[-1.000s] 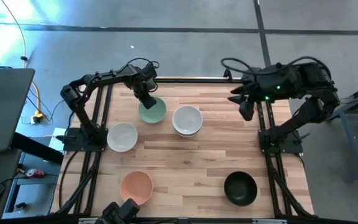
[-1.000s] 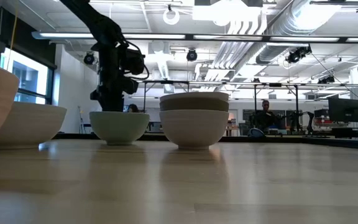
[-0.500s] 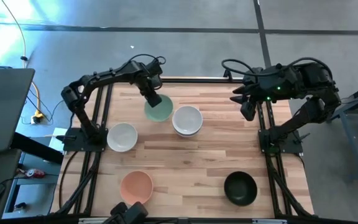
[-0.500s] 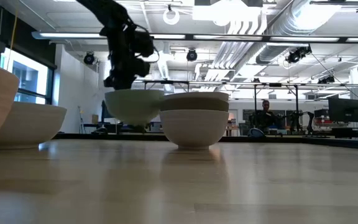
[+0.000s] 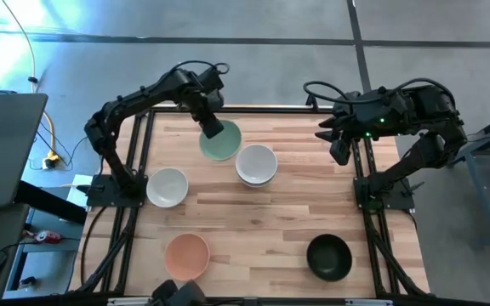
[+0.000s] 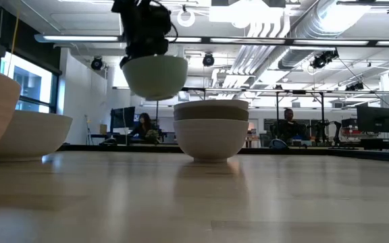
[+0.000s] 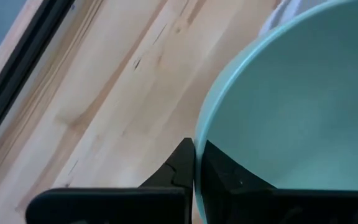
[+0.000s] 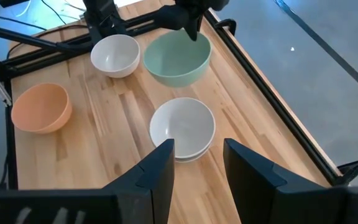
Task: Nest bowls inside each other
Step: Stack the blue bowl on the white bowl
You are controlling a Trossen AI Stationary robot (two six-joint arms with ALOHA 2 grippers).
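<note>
My left gripper (image 5: 212, 127) is shut on the mint green bowl (image 5: 221, 143), which hangs in the air near the table's far edge, just left of a stack of nested pale bowls (image 5: 256, 164). In the low view the mint bowl (image 6: 155, 75) floats above and left of the stack (image 6: 211, 131). A single white bowl (image 5: 168, 187), a peach bowl (image 5: 186, 254) and a black bowl (image 5: 328, 257) rest on their bases on the table. My right gripper (image 8: 197, 165) is open and waits above the table's far right corner. My left gripper pinches the mint green bowl's rim (image 7: 199, 140) on its far-left side, with one finger (image 7: 219, 171) inside the bowl and the other finger (image 7: 180, 165) outside its wall. The fingers come from above, pointing down. The bowl is lifted clear of the table and hangs roughly upright.
The table is bare wood (image 5: 262, 217) across its middle between the bowls. Black frame rails (image 5: 134, 153) run along the left and right edges, with both arm bases on them. People sit at desks in the room beyond the far edge.
My left gripper has risen with the mint green bowl in its hold. The bowl stood on the table a second ago and now hangs clear, higher than the stack's rim, having shifted a little toward the stack on its right.
</note>
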